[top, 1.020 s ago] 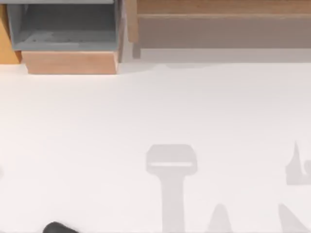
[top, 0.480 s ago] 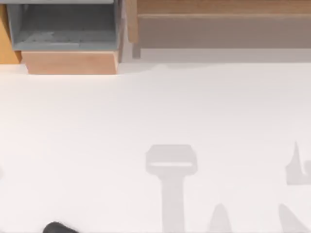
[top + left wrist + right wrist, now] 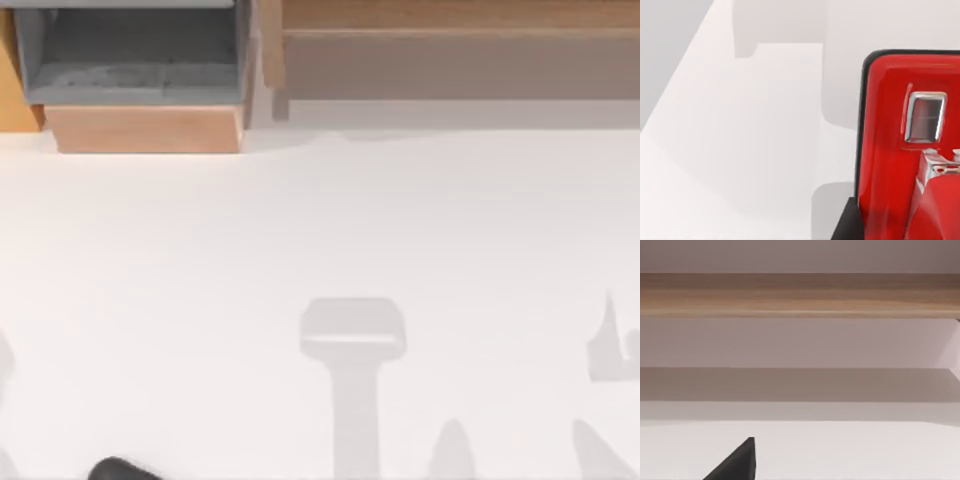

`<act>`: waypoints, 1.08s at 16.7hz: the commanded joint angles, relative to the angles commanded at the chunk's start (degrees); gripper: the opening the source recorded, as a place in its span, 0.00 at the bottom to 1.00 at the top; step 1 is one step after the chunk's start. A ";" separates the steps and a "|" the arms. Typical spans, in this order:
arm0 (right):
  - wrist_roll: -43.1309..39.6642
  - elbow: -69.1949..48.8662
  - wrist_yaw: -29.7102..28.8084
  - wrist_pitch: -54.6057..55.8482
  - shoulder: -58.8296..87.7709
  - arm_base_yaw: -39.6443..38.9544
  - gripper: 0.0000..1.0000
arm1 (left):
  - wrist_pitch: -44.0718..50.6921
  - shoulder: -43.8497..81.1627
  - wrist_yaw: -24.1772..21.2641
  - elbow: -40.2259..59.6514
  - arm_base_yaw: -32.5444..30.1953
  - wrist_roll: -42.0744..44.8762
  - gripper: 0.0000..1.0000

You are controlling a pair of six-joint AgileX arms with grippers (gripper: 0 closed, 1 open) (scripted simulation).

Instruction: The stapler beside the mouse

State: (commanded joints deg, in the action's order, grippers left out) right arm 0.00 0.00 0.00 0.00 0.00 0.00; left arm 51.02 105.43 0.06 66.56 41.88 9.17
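The stapler (image 3: 890,150) looms close in the left wrist view: glossy bright red, with a black rim and a small metal plate (image 3: 925,116) set into its top. It is held above the white table in my left gripper. A black wedge (image 3: 846,226) touches its near corner; this is a finger of my left gripper. A dark rounded shape (image 3: 115,469), possibly the mouse, peeks in at the front left edge of the top view. In the right wrist view one black fingertip (image 3: 737,462) of my right gripper hangs over the bare table, facing a wooden shelf.
A wooden cabinet with an open grey drawer (image 3: 130,60) stands at the back left. A long wooden shelf (image 3: 450,40) runs along the back right. Grey arm shadows (image 3: 353,340) fall on the front half of the white table (image 3: 300,220).
A faint shadow at the top view's left edge has grown and spread toward the front. Nothing else has shifted.
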 joint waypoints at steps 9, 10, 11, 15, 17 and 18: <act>0.00 0.00 0.00 0.00 0.00 0.00 1.00 | 1.05 0.02 0.10 1.35 -13.00 -6.33 0.00; 0.00 0.00 0.00 0.00 0.00 0.00 1.00 | 1.36 0.14 0.12 1.58 -17.12 -8.13 0.00; 0.00 0.00 0.00 0.00 0.00 0.00 1.00 | 1.68 0.22 0.13 1.78 -21.69 -10.09 0.00; 0.00 0.00 0.00 0.00 0.00 0.00 1.00 | 2.82 0.17 0.20 2.45 -41.20 -18.47 0.00; 0.00 0.00 0.00 0.00 0.00 0.00 1.00 | 3.25 -0.13 0.24 2.66 -49.93 -22.46 0.00; 0.00 0.00 0.00 0.00 0.00 0.00 1.00 | 3.42 -0.34 0.25 2.74 -53.60 -24.28 0.00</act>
State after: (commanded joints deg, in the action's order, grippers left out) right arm 0.00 0.00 0.00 0.00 0.00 0.00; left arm 54.44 105.09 0.32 69.30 -11.73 -15.11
